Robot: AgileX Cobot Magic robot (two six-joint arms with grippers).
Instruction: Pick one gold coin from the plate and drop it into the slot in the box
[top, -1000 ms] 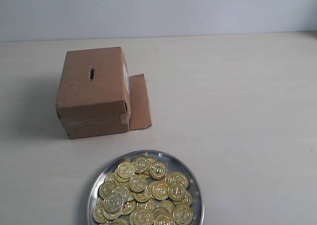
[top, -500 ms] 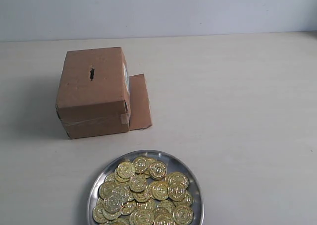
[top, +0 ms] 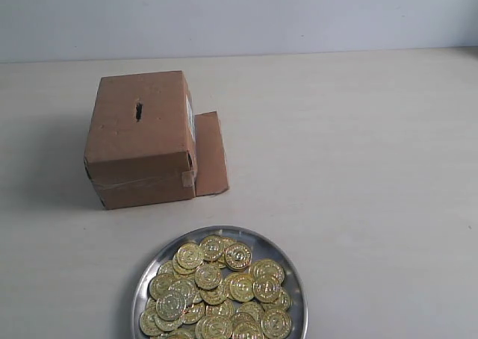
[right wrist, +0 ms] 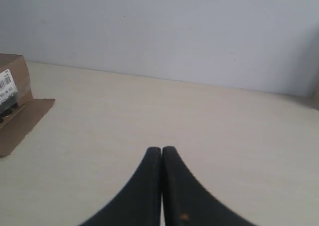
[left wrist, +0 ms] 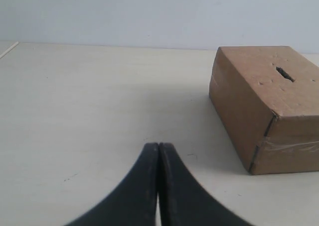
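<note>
evidently, no step of the pick was begun at this moment. the left gripper [left wrist: 158,146] was seen with its black curved jaws pressed together and nothing held between them. the right gripper [right wrist: 162,149] was closed and empty in the same manner. neither gripper was visible in the exterior view, so both were judged to be well apart from the coins.

the round shiny silver metal plate [top: 293,273] was located at the lower edge of the exterior view on the pale table [top: 358,167], partly cut off by the frame. it was loaded with a heap of overlapping embossed gold coins [top: 216,294]. the brown cardboard box [top: 142,141] was set beyond the plate in that view, apart from it, with a loose cardboard flap [top: 210,154] lying flat at its side. the short dark ragged slot [top: 139,110] was cut in the top face of the box.

for the next move, one gripper would need to be opened, brought above the plate and lowered onto a single coin at the edge of the heap. overlapping coins were judged likely to be lifted in pairs or to slip.
</note>
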